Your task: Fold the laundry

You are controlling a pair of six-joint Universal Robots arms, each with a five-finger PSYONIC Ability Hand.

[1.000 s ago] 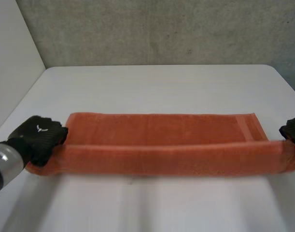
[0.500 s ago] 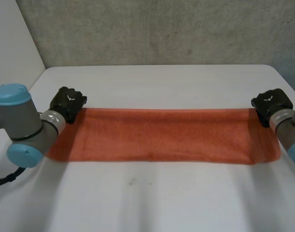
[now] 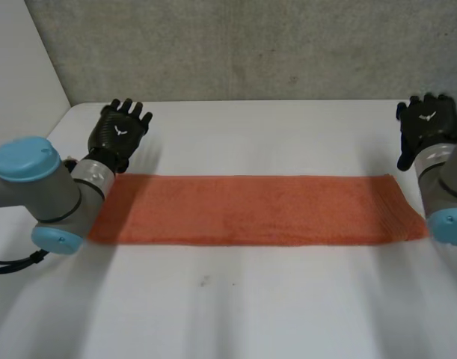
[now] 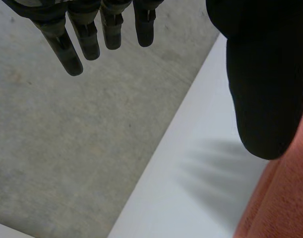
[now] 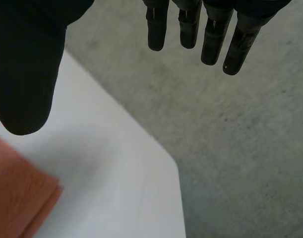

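The left hand (image 3: 120,132) is empty, its fingers straight and spread apart, held over bare bench just beyond the far left corner of the towel (image 3: 250,210). In the left wrist view its fingers (image 4: 71,51) and thumb (image 4: 261,94) stand wide apart with nothing between them; below the thumb lies the towel's orange edge (image 4: 285,198), which shows two layers there, and the hand does not touch it.

The right hand (image 3: 428,126) is in the same state, fingers straight and splayed, holding nothing, over the bench past the towel's far right corner. From its own wrist camera the fingers (image 5: 211,41) and the thumb (image 5: 26,79) are well apart, and the towel's corner (image 5: 18,199) lies flat below the thumb, clear of it.

The towel lies flat as a long, narrow orange band across the middle of the white bench (image 3: 273,134), running from one arm to the other. The left arm (image 3: 43,193), grey with light-blue caps, crosses over the towel's left end; the right arm (image 3: 443,196) stands at its right end. A grey concrete wall (image 3: 250,45) rises behind the bench's far edge.
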